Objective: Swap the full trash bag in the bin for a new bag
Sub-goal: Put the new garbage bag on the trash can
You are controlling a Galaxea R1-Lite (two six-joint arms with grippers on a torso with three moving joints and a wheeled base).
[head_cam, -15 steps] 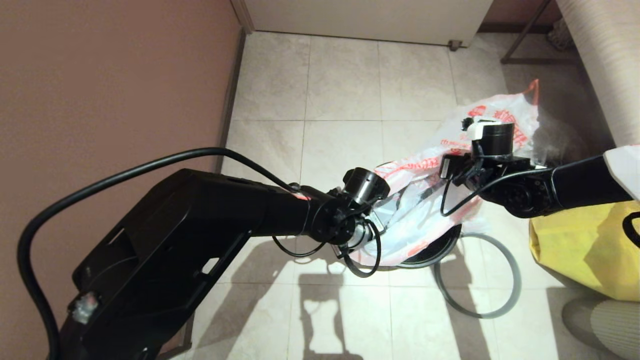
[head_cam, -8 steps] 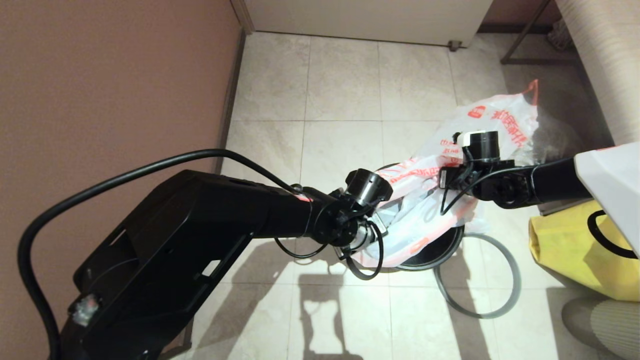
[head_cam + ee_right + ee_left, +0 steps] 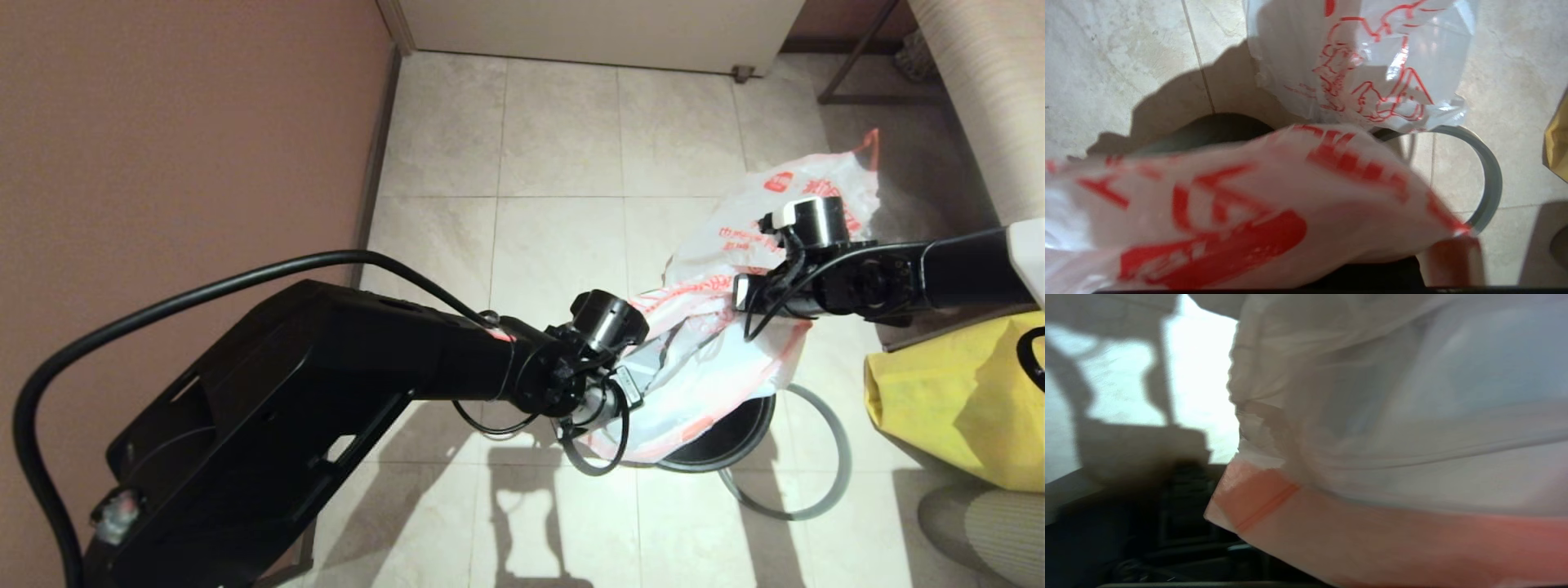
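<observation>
You see both grippers, left gripper and right gripper, pinched closed on the thin crinkly new bag, stretched above the glossy round black bin, grey ring rim on tiles.

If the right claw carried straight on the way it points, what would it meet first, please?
Most likely the new bag, which fills the view just ahead of the right claw; past it lies the bin, though depth is unclear.

The new bag hides most of the bin and both grippers' fingertips
</observation>
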